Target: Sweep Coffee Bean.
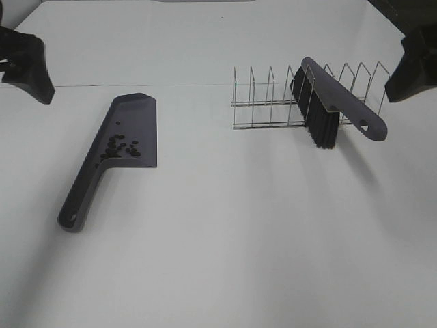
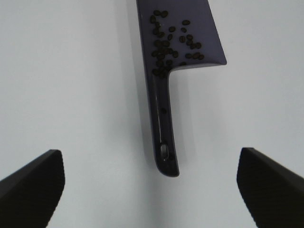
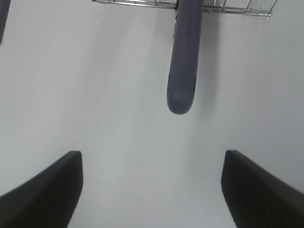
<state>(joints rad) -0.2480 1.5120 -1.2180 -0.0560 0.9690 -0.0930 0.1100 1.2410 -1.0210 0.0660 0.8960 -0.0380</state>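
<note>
A dark grey dustpan (image 1: 134, 116) lies flat on the white table at the left, handle toward the front. The coffee beans (image 1: 121, 147) sit clustered inside the pan near the handle end, and in the left wrist view the beans (image 2: 168, 45) show on the dustpan (image 2: 164, 118). The brush (image 1: 345, 101) leans in the wire rack (image 1: 263, 102), black bristles down. My left gripper (image 2: 149, 153) is open above the dustpan's handle, holding nothing; from above the left gripper (image 1: 27, 65) is at the left edge. My right gripper (image 3: 152, 154) is open, empty, short of the brush handle (image 3: 184, 57).
The wire rack (image 3: 142, 3) stands at the back right with several upright dividers. A table seam runs across the back (image 1: 171, 85). The right gripper (image 1: 410, 68) hangs at the right edge, beside the rack's end.
</note>
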